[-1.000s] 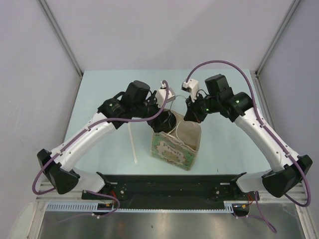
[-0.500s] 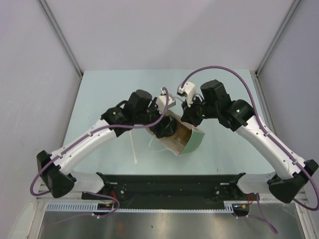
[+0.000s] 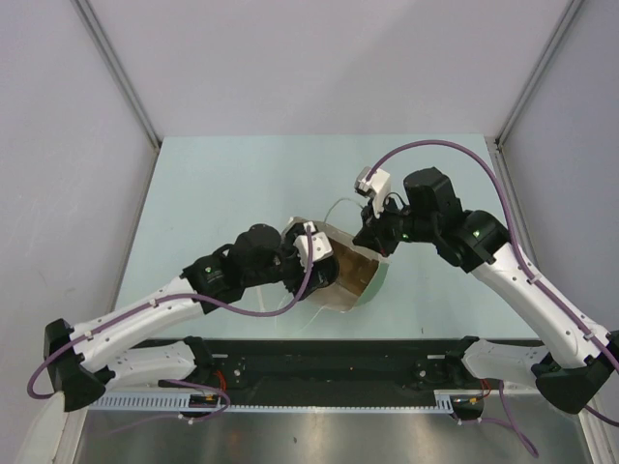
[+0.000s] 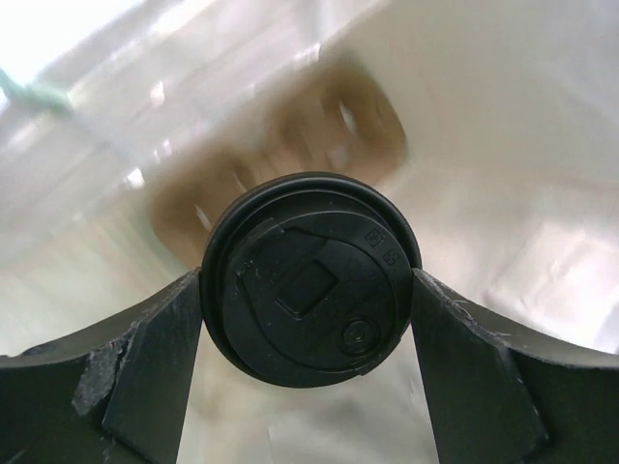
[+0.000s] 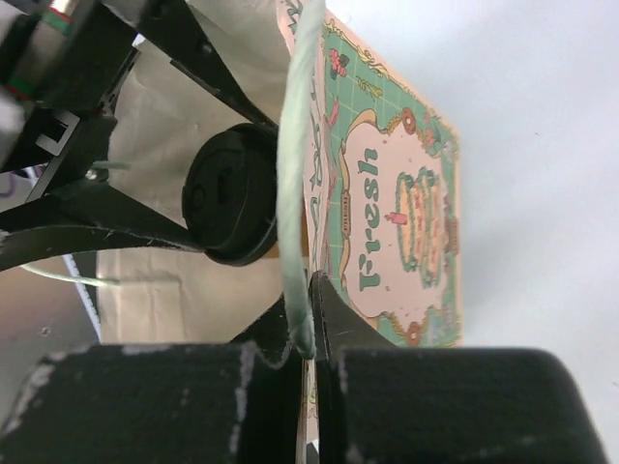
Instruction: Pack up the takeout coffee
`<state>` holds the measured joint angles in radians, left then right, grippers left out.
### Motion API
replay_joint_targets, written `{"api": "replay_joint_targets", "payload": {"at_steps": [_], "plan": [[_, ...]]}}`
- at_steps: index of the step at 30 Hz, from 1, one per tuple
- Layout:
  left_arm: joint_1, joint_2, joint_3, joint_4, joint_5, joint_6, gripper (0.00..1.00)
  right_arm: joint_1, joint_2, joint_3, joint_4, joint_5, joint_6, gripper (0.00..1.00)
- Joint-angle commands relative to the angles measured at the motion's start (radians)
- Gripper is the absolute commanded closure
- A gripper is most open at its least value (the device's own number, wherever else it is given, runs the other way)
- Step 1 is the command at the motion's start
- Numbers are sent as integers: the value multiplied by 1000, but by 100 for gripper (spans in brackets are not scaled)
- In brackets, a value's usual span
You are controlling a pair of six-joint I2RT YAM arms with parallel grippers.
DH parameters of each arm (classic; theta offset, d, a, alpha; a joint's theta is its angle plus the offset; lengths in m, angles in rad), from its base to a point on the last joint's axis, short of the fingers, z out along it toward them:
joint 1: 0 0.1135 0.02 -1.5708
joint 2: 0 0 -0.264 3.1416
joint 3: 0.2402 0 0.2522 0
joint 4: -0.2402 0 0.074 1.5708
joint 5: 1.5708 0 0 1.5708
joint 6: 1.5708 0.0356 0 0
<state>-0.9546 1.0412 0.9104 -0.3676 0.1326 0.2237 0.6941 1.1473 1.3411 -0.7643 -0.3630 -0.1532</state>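
Right now our left pincer point(image 4: 308, 282) is closed on the takeout coffee point(image 5: 232, 193), w/ a finger pressed to each side of its round black plastic lid point(image 4: 309, 261); cup body hidden. The coffee sits inside the mouth of the green-and-pink printed paper bag point(image 5: 387, 193), which is held up at a tilt over the pale green surface point(image 3: 213, 184). Our right pincer point(image 5: 311, 290) is clamped tight on the bag's rim, next to the pale green twine handle point(image 5: 295, 145).

1. In the left wrist view, the black lid point(image 4: 311, 275) hides the cup below it.
2. Behind it, a brown slotted shape point(image 4: 290, 135) is too blurred to name.
3. From above, the left arm point(image 3: 259, 266) covers the cup inside the paper bag point(image 3: 362, 278).
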Motion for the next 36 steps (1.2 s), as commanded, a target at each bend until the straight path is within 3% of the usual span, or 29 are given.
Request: {"api": "replay_joint_targets", "payload": {"at_steps": [1, 9, 16, 28, 36], "plan": [[-29, -47, -19, 153, -48, 120, 62, -7, -28, 3, 89, -97, 21, 100], [-59, -38, -73, 167, 51, 331, 63, -4, -23, -17, 126, -126, 12, 100], [-64, -33, -91, 150, 153, 488, 64, -4, -26, -42, 138, -266, -80, 100], [-65, -4, 77, -76, 226, 699, 66, -16, -8, -34, 121, -355, -194, 100], [-67, 101, 79, -59, 226, 752, 66, 2, 2, -30, 129, -379, -206, 100]]}}
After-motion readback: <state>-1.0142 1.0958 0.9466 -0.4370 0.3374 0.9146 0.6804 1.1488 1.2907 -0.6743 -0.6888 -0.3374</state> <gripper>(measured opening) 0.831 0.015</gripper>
